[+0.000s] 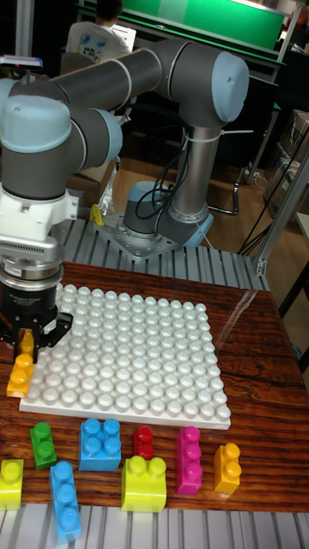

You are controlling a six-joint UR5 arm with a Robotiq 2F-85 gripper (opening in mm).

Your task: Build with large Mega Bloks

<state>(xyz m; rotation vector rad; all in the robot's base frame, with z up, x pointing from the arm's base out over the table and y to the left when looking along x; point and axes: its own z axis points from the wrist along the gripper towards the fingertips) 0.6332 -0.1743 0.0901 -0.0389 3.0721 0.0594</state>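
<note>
Orange block (21, 371) between gripper (28, 341) fingers

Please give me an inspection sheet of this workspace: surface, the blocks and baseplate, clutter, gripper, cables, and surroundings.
Surface: wooden table, metal slats at its front and back.
Job's things: white baseplate, nothing built in its middle; orange block at its left edge; loose blocks in front, among them blue block and pink block.
Clutter: nothing seen.
Grippers: gripper closed on the orange block.
Cables: black cables by the arm base.
Surroundings: person seated behind.
</note>
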